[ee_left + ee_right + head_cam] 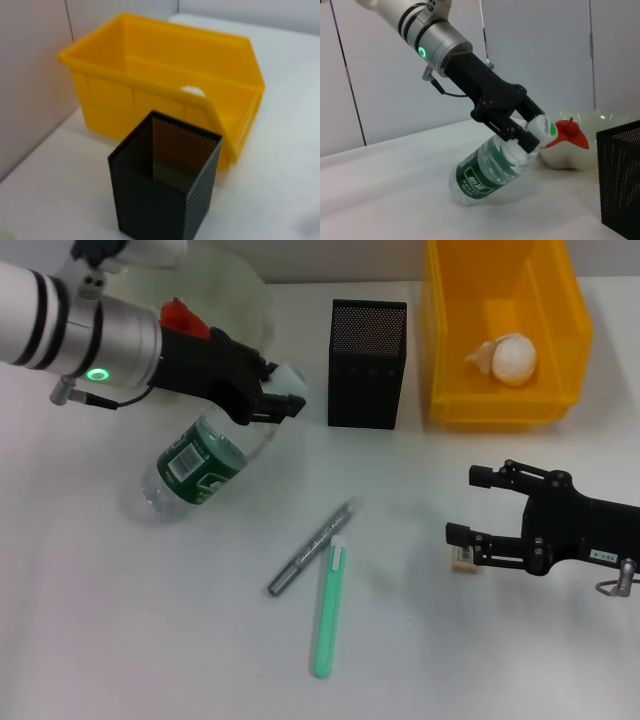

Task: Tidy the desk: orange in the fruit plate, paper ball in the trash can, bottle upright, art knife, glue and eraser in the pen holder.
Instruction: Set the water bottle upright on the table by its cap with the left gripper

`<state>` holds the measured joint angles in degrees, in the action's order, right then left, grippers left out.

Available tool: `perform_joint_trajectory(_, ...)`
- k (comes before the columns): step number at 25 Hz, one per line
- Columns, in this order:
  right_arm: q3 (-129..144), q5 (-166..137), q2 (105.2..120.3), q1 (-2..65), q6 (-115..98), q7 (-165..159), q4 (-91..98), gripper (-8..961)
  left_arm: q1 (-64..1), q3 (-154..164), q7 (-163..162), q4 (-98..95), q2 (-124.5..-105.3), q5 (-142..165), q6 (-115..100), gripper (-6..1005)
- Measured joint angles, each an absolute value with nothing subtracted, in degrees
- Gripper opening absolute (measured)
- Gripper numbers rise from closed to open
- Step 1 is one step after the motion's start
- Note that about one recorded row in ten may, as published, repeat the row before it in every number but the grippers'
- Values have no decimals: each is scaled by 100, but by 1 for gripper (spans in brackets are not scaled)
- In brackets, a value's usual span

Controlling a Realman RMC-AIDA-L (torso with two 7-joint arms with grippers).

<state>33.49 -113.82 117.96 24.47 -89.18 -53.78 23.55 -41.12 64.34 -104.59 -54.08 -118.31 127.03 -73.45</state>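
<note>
The bottle [195, 465] is held tilted, base on the table [120, 640], its neck clamped by the left tool [272, 398]; the orange [184, 317] is seen in the fruit plate [235, 285]; the paper ball [513, 358] lies in the trash can [500, 405]; the right tool [462, 505] is spread apart, one finger beside the eraser [464, 559].

Open white tabletop [90, 640] lay left of the grey knife [312, 548] and green stick [329, 612]; the black mesh holder [367, 363] and yellow bin [505, 330] crowded the far edge.
</note>
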Motion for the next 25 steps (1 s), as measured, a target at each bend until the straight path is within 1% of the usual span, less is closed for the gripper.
perform_joint_trajectory(11,3357,-11356,11808,2474,-8921,-5386,2339,826,-3817,6237,-10073,-5610,-11825,12296,-7374,445)
perform_joint_trajectory(25,3328,-11337,11813,2497,-8921,-5446,2320,826,-3417,5207,-9270,-5581,-11811,11657,-7611,443)
